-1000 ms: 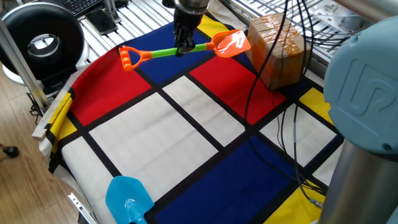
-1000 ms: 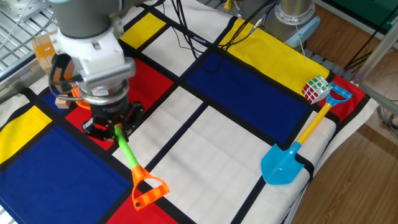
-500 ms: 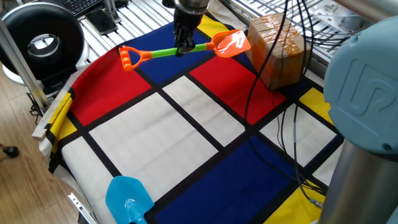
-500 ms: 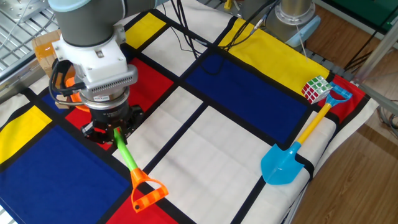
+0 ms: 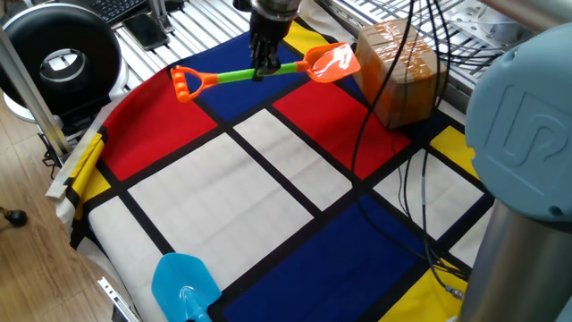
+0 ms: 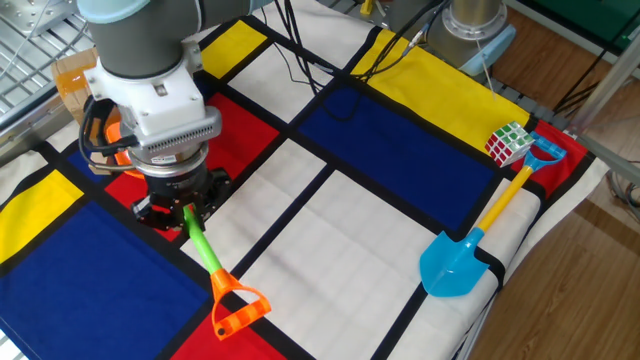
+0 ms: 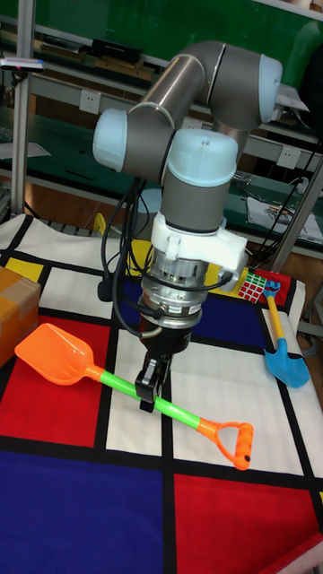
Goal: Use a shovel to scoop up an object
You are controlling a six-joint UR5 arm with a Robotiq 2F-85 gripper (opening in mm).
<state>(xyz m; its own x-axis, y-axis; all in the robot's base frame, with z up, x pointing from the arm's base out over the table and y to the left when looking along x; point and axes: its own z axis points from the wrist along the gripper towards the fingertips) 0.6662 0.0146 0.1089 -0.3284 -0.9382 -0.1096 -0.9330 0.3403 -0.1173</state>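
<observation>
My gripper [image 7: 148, 391] is shut on the green shaft [image 7: 117, 384] of the shovel, near its middle. The orange blade [image 7: 54, 352] points left and looks empty, and the orange end loop [image 7: 235, 441] points right. From the one fixed view, the gripper [image 5: 264, 70] holds the shovel level, with the blade [image 5: 332, 63] close to the cardboard box [image 5: 398, 72]. In the other fixed view the arm hides most of the blade, while the shaft [image 6: 205, 250] and loop [image 6: 240, 308] show. A small tan bit [image 6: 98, 165] beside the arm may be the object; it is too small to be sure.
A light blue shovel [image 6: 455, 265] lies at the cloth's edge, next to a Rubik's cube [image 6: 508, 142]. Black cables [image 5: 416, 179] run across the checked cloth [image 5: 223, 179] near the box. A metal rack [image 5: 161, 27] borders the far side.
Over the last second the gripper and the shovel shifted slightly, and the loop slid a little. In the last half second nothing moved visibly.
</observation>
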